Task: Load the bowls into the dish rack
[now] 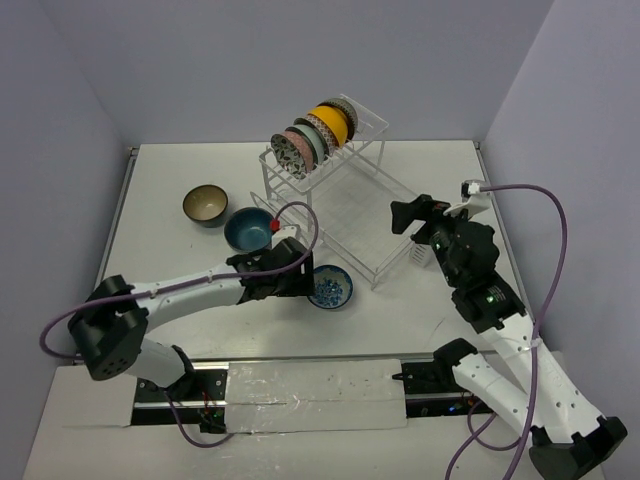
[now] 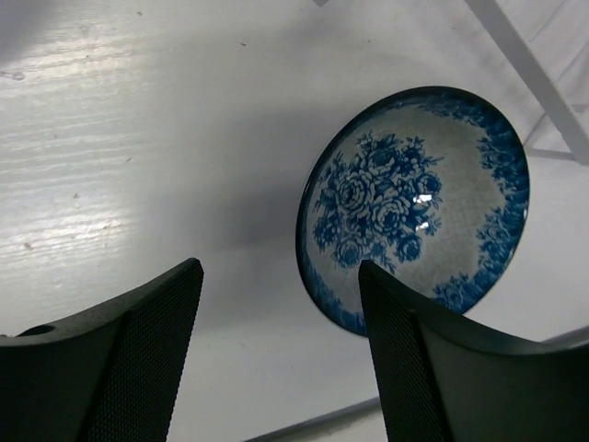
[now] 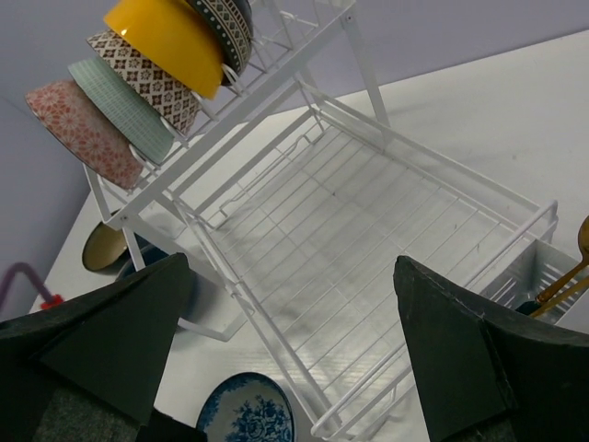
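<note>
The white wire dish rack [image 1: 345,215] stands at the back middle, with several bowls [image 1: 315,135] upright in its upper shelf; they show in the right wrist view [image 3: 147,64] too. On the table are a blue-patterned bowl [image 1: 331,287], a dark blue bowl [image 1: 248,229] and a brown bowl with cream inside [image 1: 205,205]. My left gripper [image 1: 300,282] is open and empty, just left of the blue-patterned bowl [image 2: 414,203]. My right gripper [image 1: 408,215] is open and empty, above the rack's lower tray [image 3: 368,239].
The rack's side cutlery holder [image 3: 543,276] holds gold utensil handles [image 3: 566,272]. A purple cable [image 1: 300,215] loops over the left arm near the dark blue bowl. Lavender-grey walls close the table's back and sides.
</note>
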Available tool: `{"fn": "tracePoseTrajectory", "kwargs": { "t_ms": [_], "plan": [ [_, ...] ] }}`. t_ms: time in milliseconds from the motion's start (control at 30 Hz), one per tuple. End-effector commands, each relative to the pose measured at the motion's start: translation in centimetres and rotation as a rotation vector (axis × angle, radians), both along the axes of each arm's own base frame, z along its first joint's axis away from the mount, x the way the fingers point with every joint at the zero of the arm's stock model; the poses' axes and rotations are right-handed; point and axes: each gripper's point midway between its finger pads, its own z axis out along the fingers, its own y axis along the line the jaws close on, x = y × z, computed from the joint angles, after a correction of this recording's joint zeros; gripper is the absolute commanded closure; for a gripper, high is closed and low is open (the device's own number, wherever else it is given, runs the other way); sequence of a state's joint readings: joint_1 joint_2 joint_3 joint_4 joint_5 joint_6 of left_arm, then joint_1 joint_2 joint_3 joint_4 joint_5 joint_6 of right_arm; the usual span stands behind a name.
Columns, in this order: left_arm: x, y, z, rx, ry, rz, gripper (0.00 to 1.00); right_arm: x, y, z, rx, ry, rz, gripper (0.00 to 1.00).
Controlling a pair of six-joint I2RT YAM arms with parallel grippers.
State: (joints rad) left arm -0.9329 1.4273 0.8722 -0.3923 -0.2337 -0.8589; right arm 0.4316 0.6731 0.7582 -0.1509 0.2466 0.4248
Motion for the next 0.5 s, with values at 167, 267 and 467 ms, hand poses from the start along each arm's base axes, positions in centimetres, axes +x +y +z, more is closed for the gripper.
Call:
{"fn": "tracePoseTrajectory", "kwargs": {
  "t_ms": [167, 267, 467],
  "plan": [
    [1.5, -2.1, -1.7, 0.033, 0.006, 0.032, 0.38, -0.4, -0.5, 0.7, 0.026, -0.041, -0.018, 0.01],
    [1.5, -2.5, -2.1, 0.026, 0.015, 0.022, 0.44, -0.3, -0.4, 0.3, 0.021, -0.034, -0.017, 0.01],
    [1.5, -2.8, -2.5, 0.029, 0.022, 0.014, 0.6, -0.1, -0.1, 0.0, 0.013, -0.026, -0.006, 0.01]
  ]
}}
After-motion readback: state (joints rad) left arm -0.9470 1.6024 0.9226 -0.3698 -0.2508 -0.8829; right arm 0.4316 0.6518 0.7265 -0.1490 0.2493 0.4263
